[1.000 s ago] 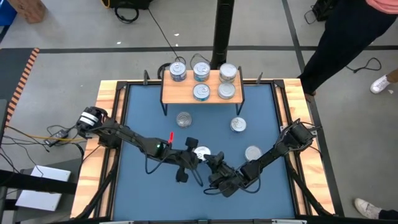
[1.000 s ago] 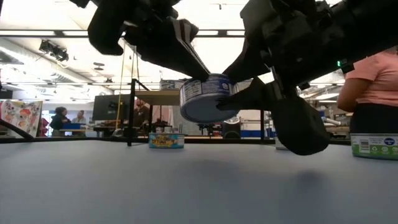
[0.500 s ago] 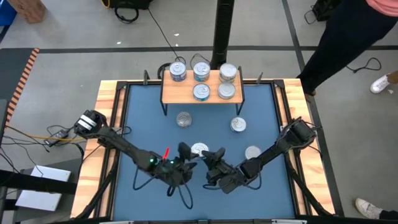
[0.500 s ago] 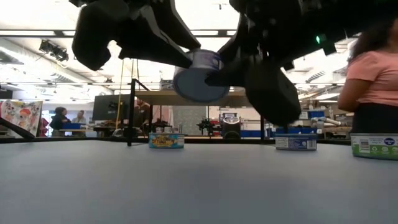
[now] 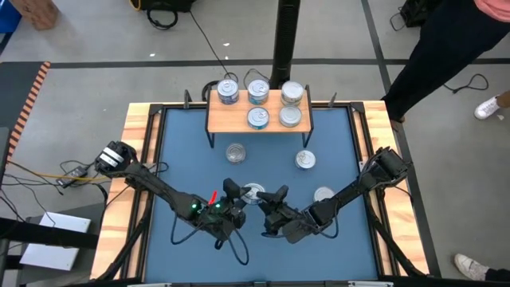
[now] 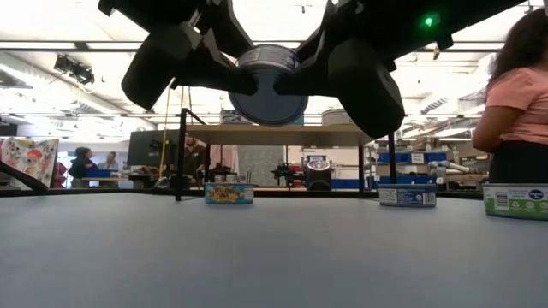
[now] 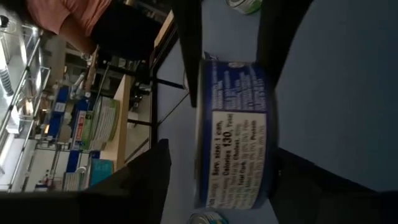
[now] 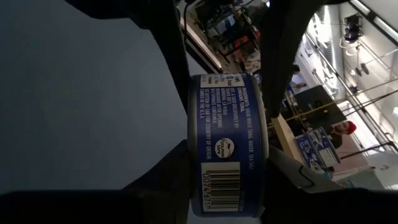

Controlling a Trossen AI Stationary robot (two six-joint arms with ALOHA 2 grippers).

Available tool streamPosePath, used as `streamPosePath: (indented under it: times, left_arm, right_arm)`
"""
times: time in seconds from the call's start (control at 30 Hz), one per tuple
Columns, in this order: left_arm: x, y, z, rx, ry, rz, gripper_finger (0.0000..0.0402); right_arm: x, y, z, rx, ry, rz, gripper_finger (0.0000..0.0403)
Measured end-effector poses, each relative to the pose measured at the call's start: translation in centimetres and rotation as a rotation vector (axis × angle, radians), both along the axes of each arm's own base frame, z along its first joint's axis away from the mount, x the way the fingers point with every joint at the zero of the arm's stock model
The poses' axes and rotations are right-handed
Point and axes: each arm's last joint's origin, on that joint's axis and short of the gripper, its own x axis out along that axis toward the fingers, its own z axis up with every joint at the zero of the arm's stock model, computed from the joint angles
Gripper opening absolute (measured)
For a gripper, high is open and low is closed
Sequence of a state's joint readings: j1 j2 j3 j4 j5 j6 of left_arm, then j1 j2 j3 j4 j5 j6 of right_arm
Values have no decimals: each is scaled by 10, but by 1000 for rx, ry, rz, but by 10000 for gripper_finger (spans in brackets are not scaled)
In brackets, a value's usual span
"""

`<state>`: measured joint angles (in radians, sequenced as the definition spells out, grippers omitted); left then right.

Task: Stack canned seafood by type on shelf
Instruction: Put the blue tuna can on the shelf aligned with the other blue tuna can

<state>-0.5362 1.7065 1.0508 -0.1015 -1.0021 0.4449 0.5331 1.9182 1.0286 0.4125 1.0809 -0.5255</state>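
A round tin [image 5: 253, 191] with a blue side label [image 8: 227, 124] hangs above the middle of the blue mat, between my two grippers. My right gripper [image 5: 268, 198] reaches it from the table's right and is shut on it. My left gripper [image 5: 237, 199] comes from the left and is open, with its fingers [image 8: 171, 43] on either side of the same tin. The shelf [image 5: 231, 121], a light-wood board on black legs at the far edge, carries several tins standing on their flat bottoms. My right gripper pinches the tin's two flat faces between its fingers, at the rims [image 8: 191, 163] nearest the wrist. The fingers come nearly level from the table's right. The tin is lifted clear and tilted, its round underside [image 6: 267, 96] facing the near edge. My left gripper has one finger [image 7: 146, 180] clear of the tin; whether the other [image 7: 305, 177] touches it I cannot tell.
Three loose tins stand on the mat: one [image 5: 236, 152] in front of the shelf, one [image 5: 305, 160] right of the middle, one [image 5: 323, 195] under my right arm. Wooden rails [image 5: 137, 159] border the mat. A person [image 5: 446, 48] stands beyond the far right corner.
My left gripper has opened and let go of the tin, rolled, and risen a little. My right gripper keeps its hold and has risen a little. The tin now hangs higher and has turned its round underside toward the near edge.
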Motion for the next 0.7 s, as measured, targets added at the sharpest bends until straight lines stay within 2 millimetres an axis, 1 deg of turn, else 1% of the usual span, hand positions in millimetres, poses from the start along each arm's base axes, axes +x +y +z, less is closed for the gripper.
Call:
streamPosePath:
  times: [0.1, 0.3, 0.5, 0.57, 0.7]
  left_arm:
    - [0, -1, 0, 1, 0, -1, 212]
    - [-1, 0, -1, 19, 22, -12, 147]
    - [-1, 0, -1, 40, 32, -17, 145]
    - [-2, 0, -1, 63, 44, -9, 145]
    - [-5, 5, -5, 142, 85, 40, 145]
  right_arm:
    - [0, 0, 1, 5, -8, 1, 143]
    - [1, 0, 1, 7, -13, 0, 143]
    - [0, 0, 1, 3, -14, -4, 147]
    - [1, 0, 2, 6, -21, -9, 180]
    - [-1, -1, 3, -3, -70, -104, 271]
